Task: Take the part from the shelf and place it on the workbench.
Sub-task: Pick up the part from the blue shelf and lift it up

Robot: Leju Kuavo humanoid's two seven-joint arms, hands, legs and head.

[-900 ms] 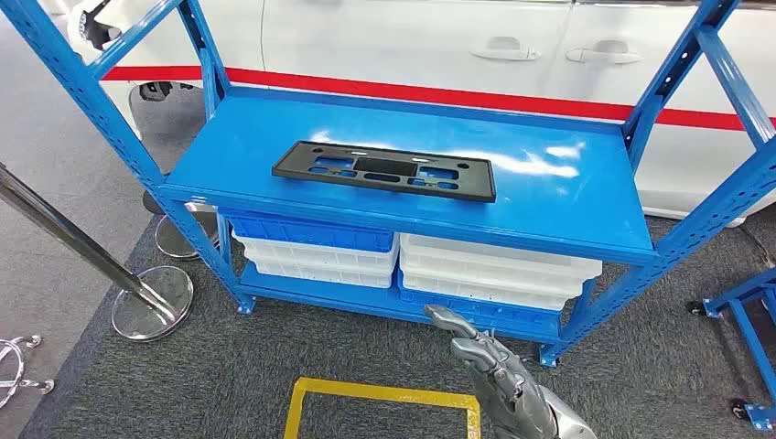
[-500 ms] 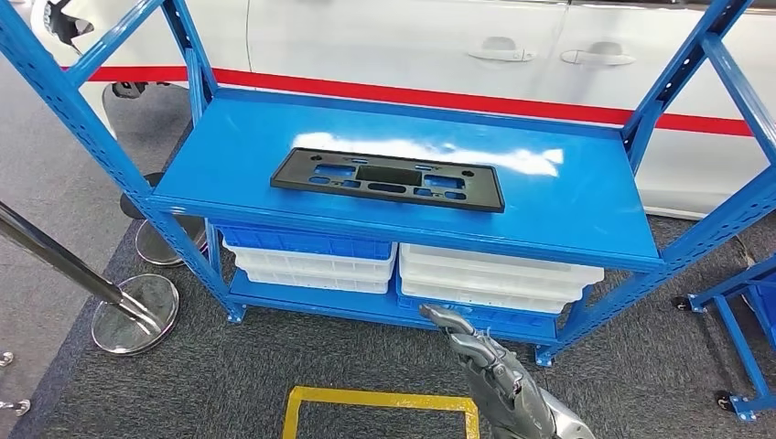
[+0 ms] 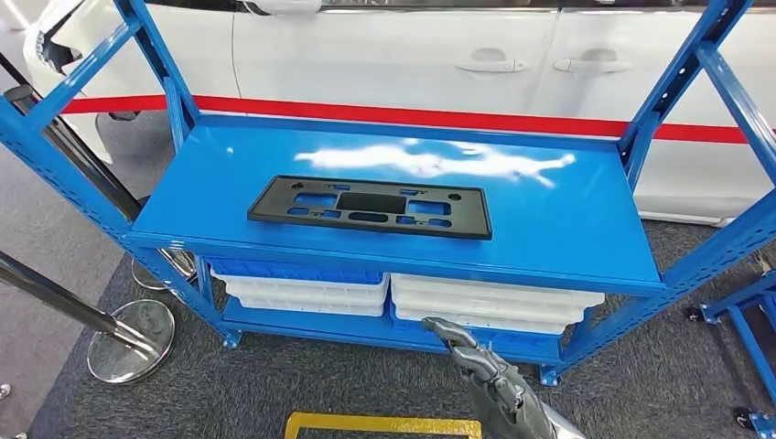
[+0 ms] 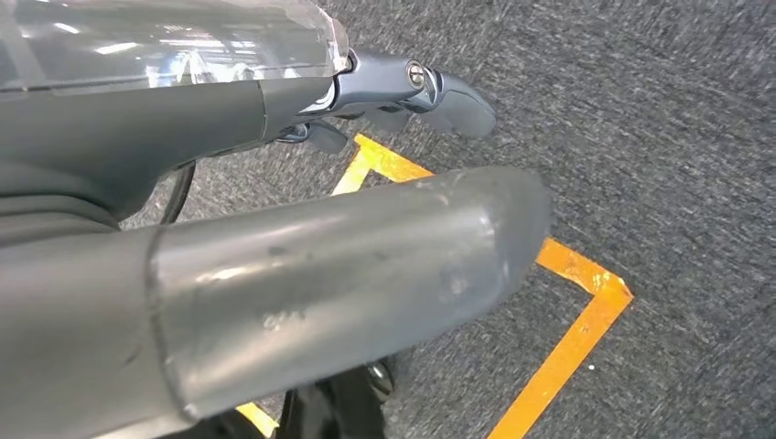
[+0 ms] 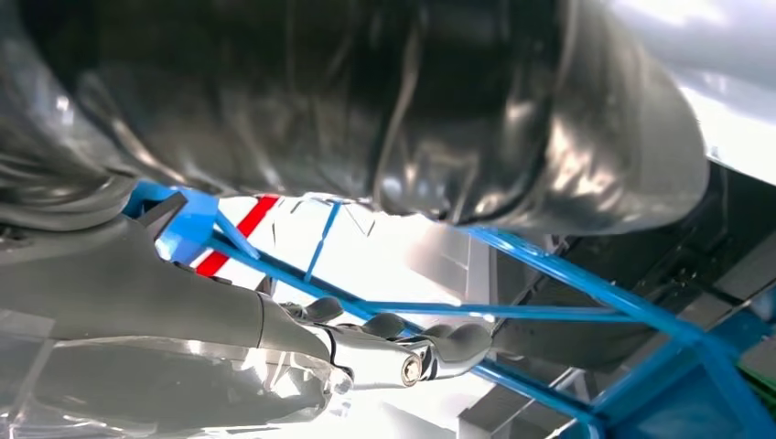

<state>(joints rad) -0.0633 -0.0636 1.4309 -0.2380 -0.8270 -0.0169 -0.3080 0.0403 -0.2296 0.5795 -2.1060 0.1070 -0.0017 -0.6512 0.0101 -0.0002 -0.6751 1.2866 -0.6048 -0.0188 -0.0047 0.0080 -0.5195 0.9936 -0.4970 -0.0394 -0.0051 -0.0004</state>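
The part [image 3: 369,207] is a flat black rectangular plate with cut-outs, lying on the top board of the blue shelf [image 3: 558,215], left of its middle. My right hand [image 3: 478,364] hangs low in front of the shelf's bottom tier, fingers stretched out and holding nothing, well below and short of the part. In the right wrist view the right hand [image 5: 366,352] is bare against the blue shelf frame [image 5: 586,288]. My left hand [image 4: 274,229] hangs over the grey carpet with its fingers [image 4: 416,87] apart and nothing in them.
White bins [image 3: 494,306] and a blue bin [image 3: 293,272] fill the shelf's lower tier. A white car [image 3: 384,64] with a red stripe stands behind. A chrome stanchion base [image 3: 131,340] is at the left, a blue cart frame [image 3: 741,311] at the right, yellow floor tape [image 3: 384,424] near my feet.
The whole picture has shifted: the camera has moved nearer the shelf, which now looks larger. The part lies where it lay. My right hand still hangs low and bare.
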